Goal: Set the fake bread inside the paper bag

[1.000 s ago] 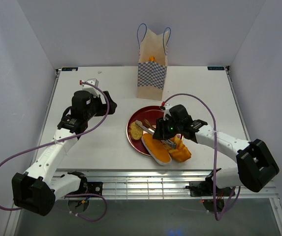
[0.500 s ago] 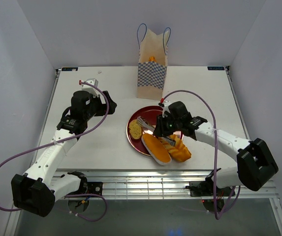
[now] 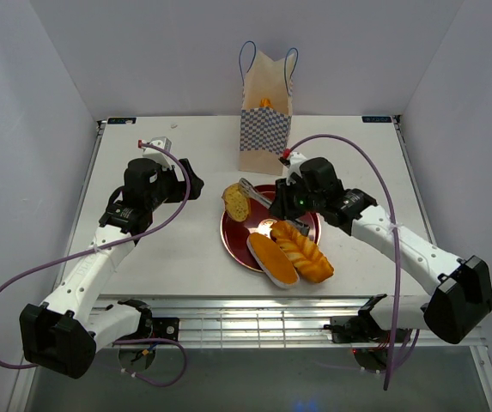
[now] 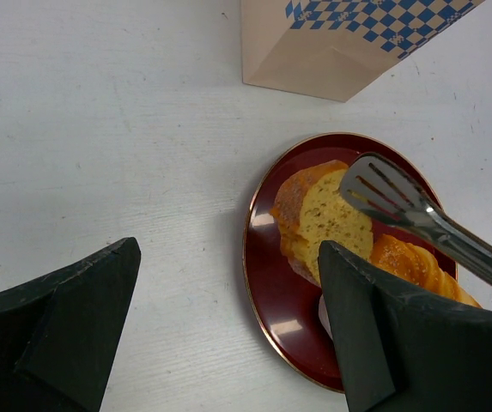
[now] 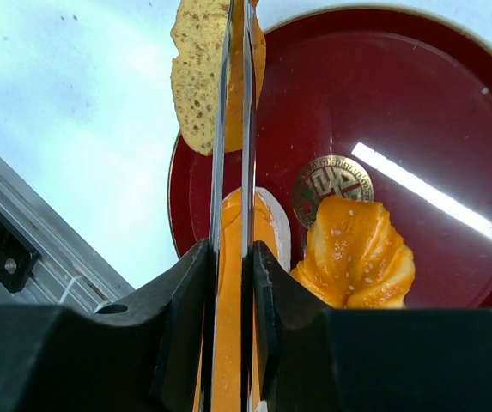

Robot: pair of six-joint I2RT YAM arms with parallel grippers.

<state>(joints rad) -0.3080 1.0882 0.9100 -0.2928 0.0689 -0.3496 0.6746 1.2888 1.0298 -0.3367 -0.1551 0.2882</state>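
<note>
Tongs (image 3: 256, 192), clamped in right gripper (image 5: 231, 283), are pinching bread slice (image 3: 235, 202) at plate (image 4: 271, 296) rim, seemingly clear of it; we are seeing left gripper (image 4: 228, 292) spread wide above counter (image 3: 349, 154).

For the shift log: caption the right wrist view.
Right pincer clamps tongs pinching a bread slice at the edge of the red plate.

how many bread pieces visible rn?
4. A slice held in the tongs over the plate's left rim; an oval roll and the braided loaf at the plate's near edge; an orange piece showing inside the paper bag. More may be hidden in the bag.
</note>
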